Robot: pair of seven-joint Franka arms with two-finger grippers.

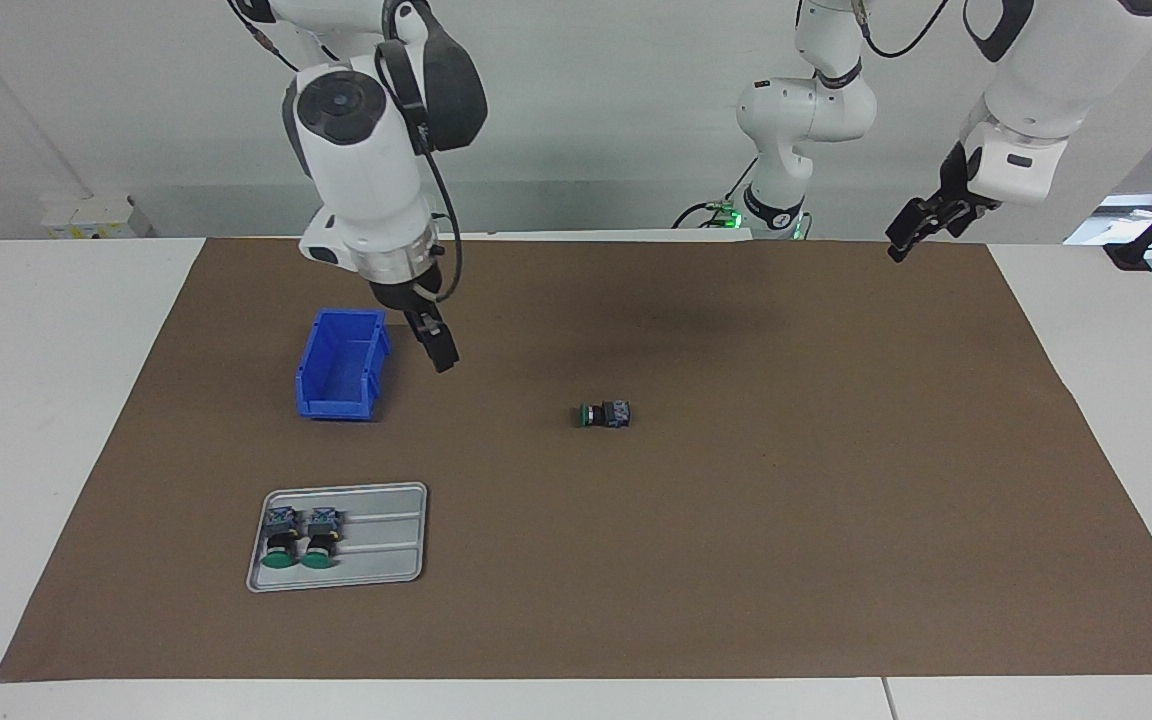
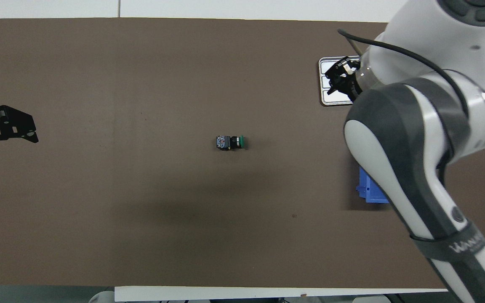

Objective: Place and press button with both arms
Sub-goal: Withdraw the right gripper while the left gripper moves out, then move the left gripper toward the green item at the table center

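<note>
- Button lies on its side on the brown mat, about the middle of the table, clear of everything else.
- Its long axis runs along the table from one arm's end to the other: the green cap faces my right arm's end, the blue-grey terminal block faces my left arm's end.
- My right gripper hangs empty in the air by the grey tray's edge, on the tray's side toward the button; its fingers stand apart and hold nothing.
- My left gripper waits raised over the mat's edge at my left arm's end of the table, its fingers spread wide and empty, well apart from the button.
- Two more buttons lie side by side on a grey tray, farther from me than the bin, green caps pointing away from me.
- The bin sits between me and the tray, toward my right arm's end.
- On my right arm's dark band I see pale lettering in the overhead view, but I cannot read it for sure.
- No writing on the button, the bin or the tray is large enough for me to read.
</note>
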